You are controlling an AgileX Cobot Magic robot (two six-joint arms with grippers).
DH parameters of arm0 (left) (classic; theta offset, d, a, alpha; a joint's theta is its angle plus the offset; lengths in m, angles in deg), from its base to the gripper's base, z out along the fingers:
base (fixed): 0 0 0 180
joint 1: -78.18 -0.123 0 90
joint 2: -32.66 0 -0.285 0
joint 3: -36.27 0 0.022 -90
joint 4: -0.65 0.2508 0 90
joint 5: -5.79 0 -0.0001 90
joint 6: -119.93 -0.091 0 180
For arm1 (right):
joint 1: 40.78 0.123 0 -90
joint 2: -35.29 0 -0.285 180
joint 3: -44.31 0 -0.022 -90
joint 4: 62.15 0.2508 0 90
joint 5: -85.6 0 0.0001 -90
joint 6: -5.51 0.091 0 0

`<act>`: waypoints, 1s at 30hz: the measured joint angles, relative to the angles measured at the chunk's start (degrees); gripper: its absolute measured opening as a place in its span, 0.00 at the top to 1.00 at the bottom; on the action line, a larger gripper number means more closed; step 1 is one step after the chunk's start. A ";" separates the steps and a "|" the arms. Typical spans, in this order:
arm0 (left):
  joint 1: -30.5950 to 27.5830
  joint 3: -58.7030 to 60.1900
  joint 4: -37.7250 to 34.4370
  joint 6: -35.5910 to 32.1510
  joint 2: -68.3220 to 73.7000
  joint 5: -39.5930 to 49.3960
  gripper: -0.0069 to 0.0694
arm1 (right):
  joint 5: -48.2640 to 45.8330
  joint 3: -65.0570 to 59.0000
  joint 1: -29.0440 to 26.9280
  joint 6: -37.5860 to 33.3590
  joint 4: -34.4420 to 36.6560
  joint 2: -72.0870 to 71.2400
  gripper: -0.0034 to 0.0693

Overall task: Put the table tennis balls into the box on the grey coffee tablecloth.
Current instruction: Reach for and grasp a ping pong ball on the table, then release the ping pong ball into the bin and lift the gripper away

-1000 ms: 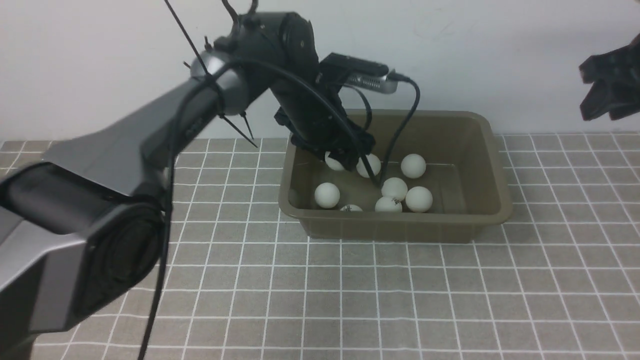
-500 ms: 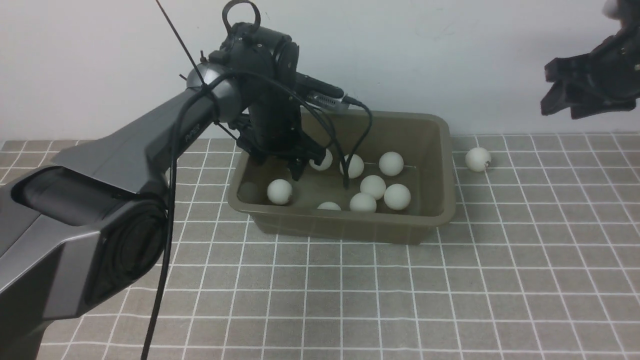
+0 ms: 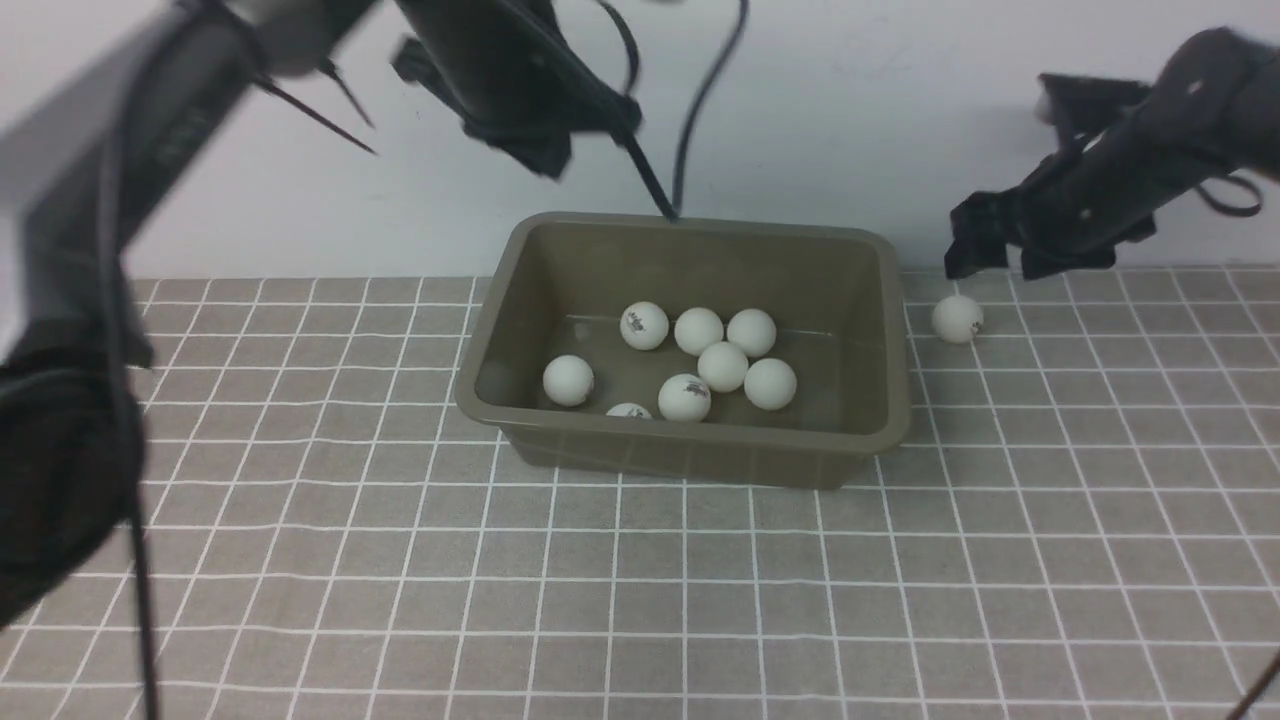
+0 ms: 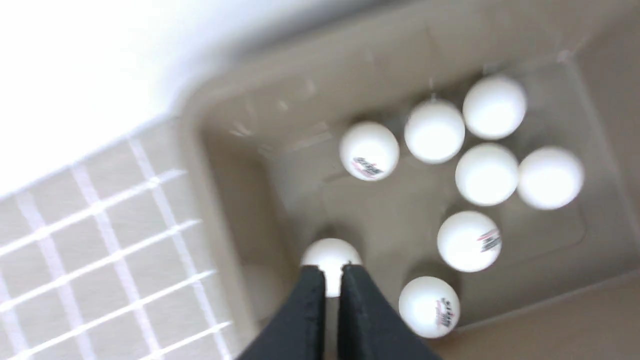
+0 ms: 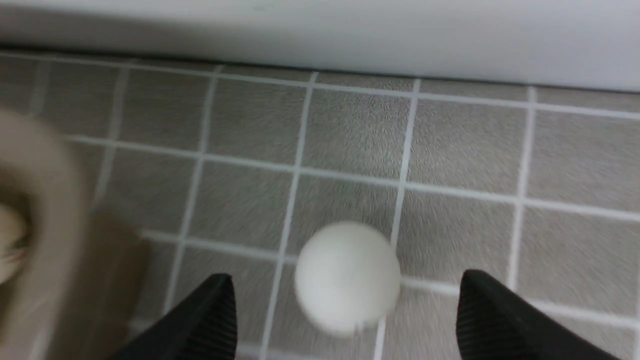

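The box (image 3: 700, 462) sits on the cloth (image 3: 700, 600), its back rim close to the wall (image 3: 850, 100). Eight balls (image 3: 723, 366) lie on its floor. Most bunch together around the middle, two of them showing dark logos. One lies alone toward the box's left wall, and one sits against the front wall, half hidden by the rim. A loose ball (image 3: 957, 319) rests on the cloth just beyond the box's right side, apart from it. The left hand (image 4: 332, 272) hangs high over the box's back left corner; it is blurred in the front view, so its exact place is hard to fix. The left wrist view shows its fingers (image 4: 310, 310) pressed together, looking down into the box. The right hand (image 5: 346, 280) hovers right of the box, over the loose ball, with its fingers (image 5: 210, 315) spread wide. In the right wrist view the ball shows between them, apparently touching neither.
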 joint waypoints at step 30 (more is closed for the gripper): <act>-1.11 50.73 0.00 2.88 -43.17 -7.39 0.92 | -22.06 13.19 16.89 0.35 1.43 -0.18 0.37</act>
